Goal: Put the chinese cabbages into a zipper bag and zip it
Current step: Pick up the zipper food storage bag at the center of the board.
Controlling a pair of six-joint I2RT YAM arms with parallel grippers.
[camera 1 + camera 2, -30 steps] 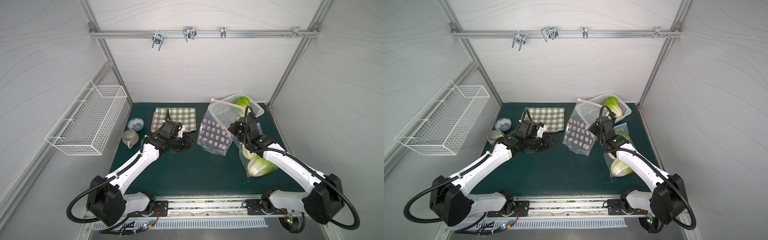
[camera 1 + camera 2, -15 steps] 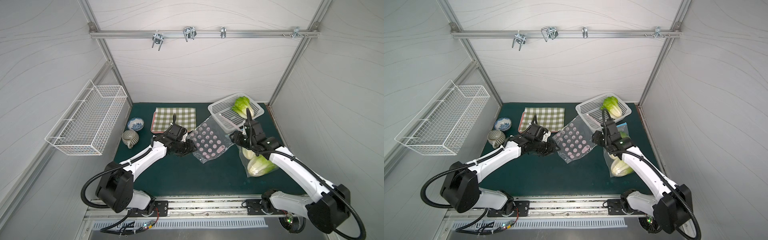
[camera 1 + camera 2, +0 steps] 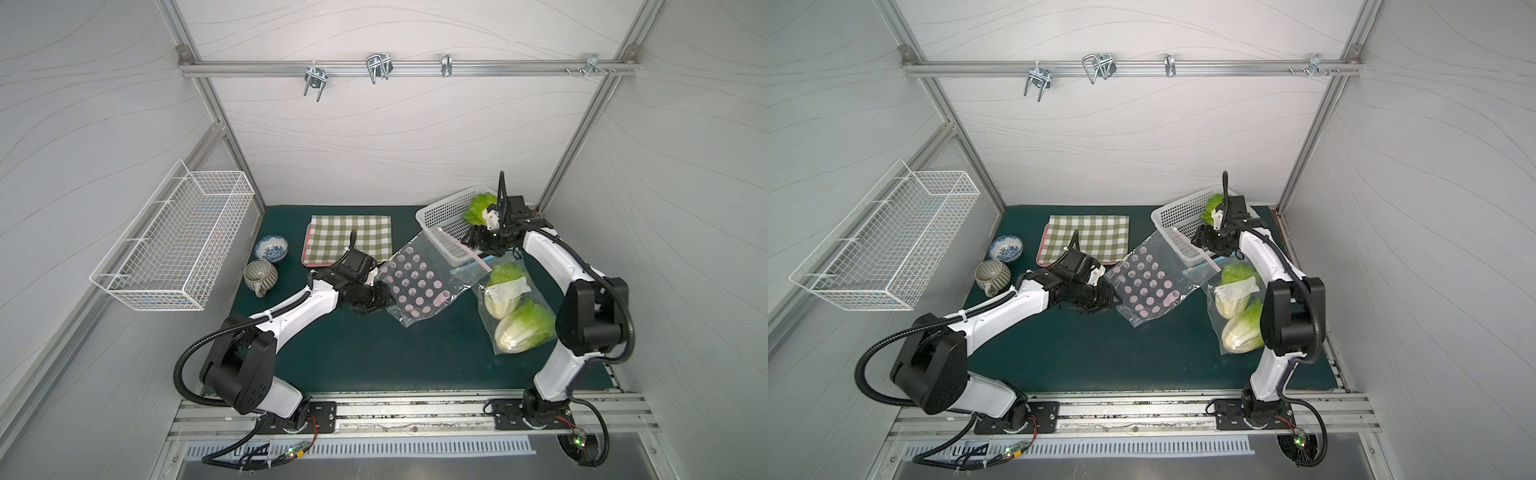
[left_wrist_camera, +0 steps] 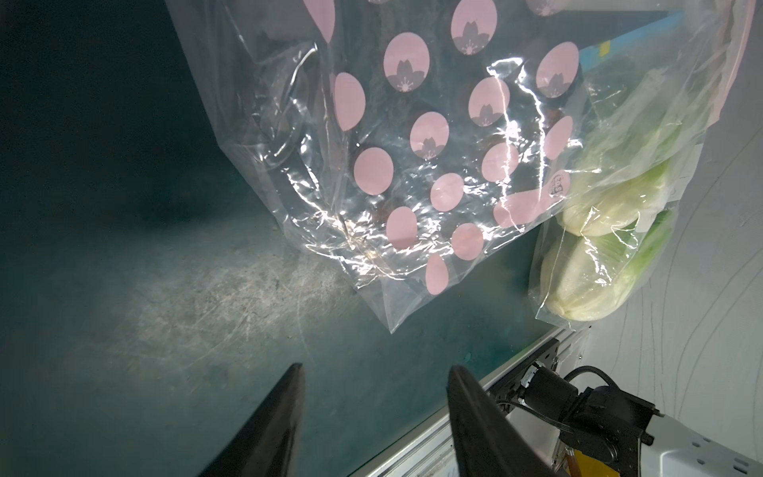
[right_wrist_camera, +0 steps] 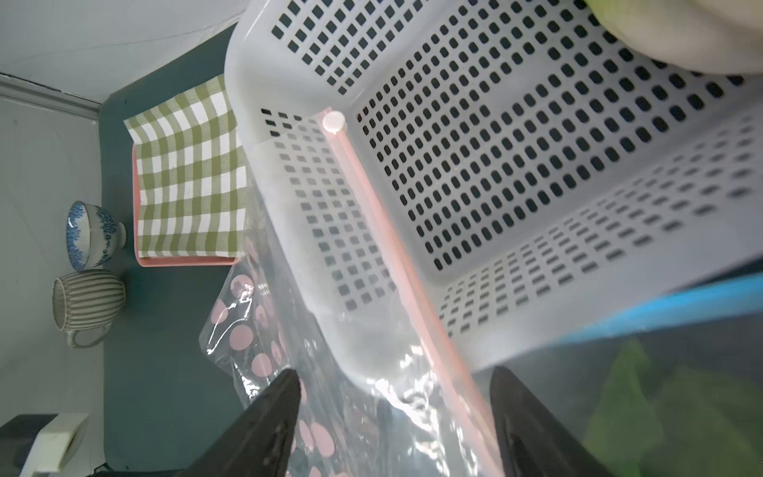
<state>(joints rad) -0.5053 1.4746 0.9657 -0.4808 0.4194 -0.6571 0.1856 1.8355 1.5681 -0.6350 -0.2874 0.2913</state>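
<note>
The zipper bag (image 3: 417,286) (image 3: 1148,286), clear with pink dots, lies slack on the green mat, its pink zip edge (image 5: 371,198) resting over the near rim of the white basket (image 3: 440,208) (image 5: 495,165). My right gripper (image 3: 473,241) (image 5: 392,371) hangs open over that zip edge; the strip runs between the jaws, ungripped. My left gripper (image 3: 384,297) (image 4: 373,367) is open beside the bag's left edge, empty. One chinese cabbage (image 3: 480,205) lies in the basket. Two more (image 3: 505,282) (image 3: 525,328) (image 4: 590,289) lie in a separate clear bag at the right.
A green checked cloth on a pink tray (image 3: 351,235) lies at the back. A blue-patterned bowl (image 3: 272,248) and a striped mug (image 3: 260,276) stand at the left. A wire basket (image 3: 174,245) hangs on the left wall.
The right gripper held the bag upright by its top; it has lowered it, opened and let go. The bag now lies flat. The left gripper came down beside the bag's edge.
</note>
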